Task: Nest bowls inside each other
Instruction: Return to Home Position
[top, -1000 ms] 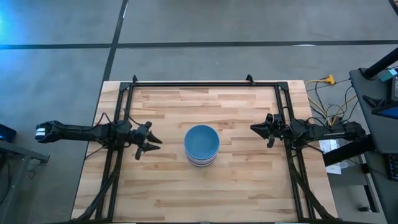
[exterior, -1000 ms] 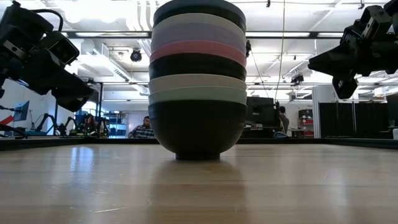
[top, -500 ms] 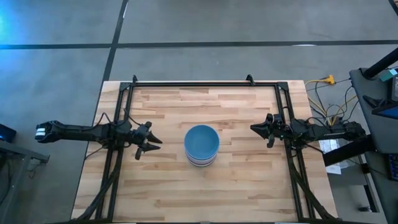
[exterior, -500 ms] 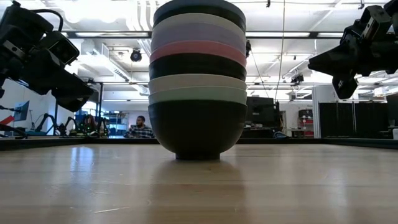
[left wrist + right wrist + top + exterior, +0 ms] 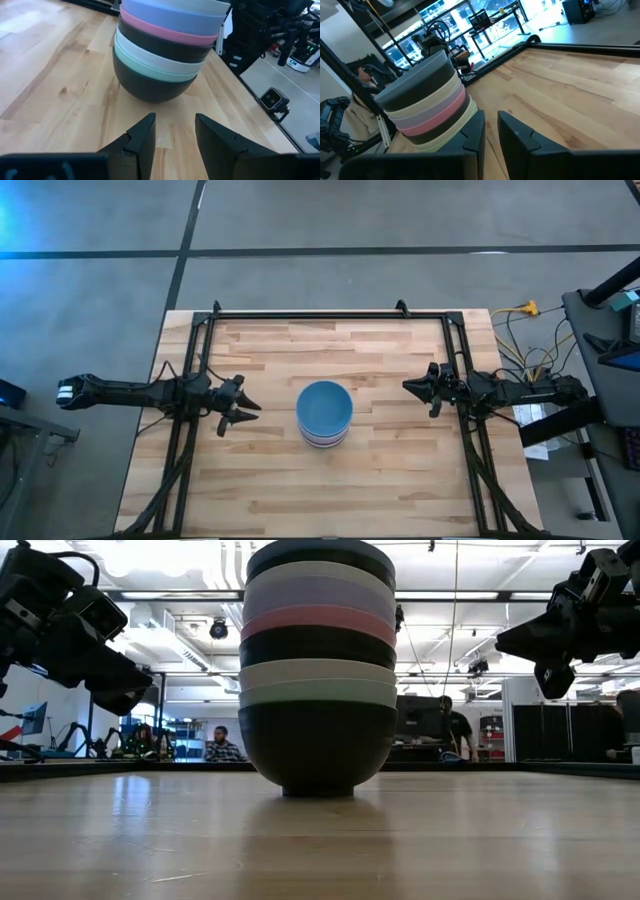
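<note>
Several bowls stand nested in one stack (image 5: 324, 412) at the table's middle. A blue bowl (image 5: 324, 404) is on top, and below it rims of lavender, pink, black, white and green show (image 5: 318, 660). The bottom black bowl rests on its foot (image 5: 318, 788) on the wood. My left gripper (image 5: 252, 411) hovers open to the stack's left, pointing at it (image 5: 175, 125). To the stack's right my right gripper (image 5: 408, 387) hovers above the table, its fingers a narrow gap apart (image 5: 491, 120). Neither touches the stack.
A black metal frame (image 5: 320, 313) runs along the table's far edge and both sides, under the arms. Cables (image 5: 525, 340) and equipment lie beyond the right edge. Bare wood surrounds the stack (image 5: 330, 490). People sit in the room beyond the far edge (image 5: 222, 748).
</note>
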